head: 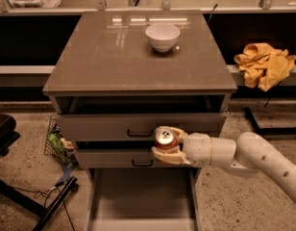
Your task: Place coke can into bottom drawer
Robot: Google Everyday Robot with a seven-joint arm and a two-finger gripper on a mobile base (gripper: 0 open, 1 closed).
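My gripper is shut on the coke can, a small red can with a silver top, held on its side between the cream fingers. It hangs in front of the two upper grey drawers with black handles, above the back of the bottom drawer, which is pulled out towards the camera as a long shallow grey tray. The white arm comes in from the right.
A white bowl stands on the cabinet top. A yellow cloth lies on the shelf at right. A wire basket with packets sits left of the cabinet. A black chair base is at lower left.
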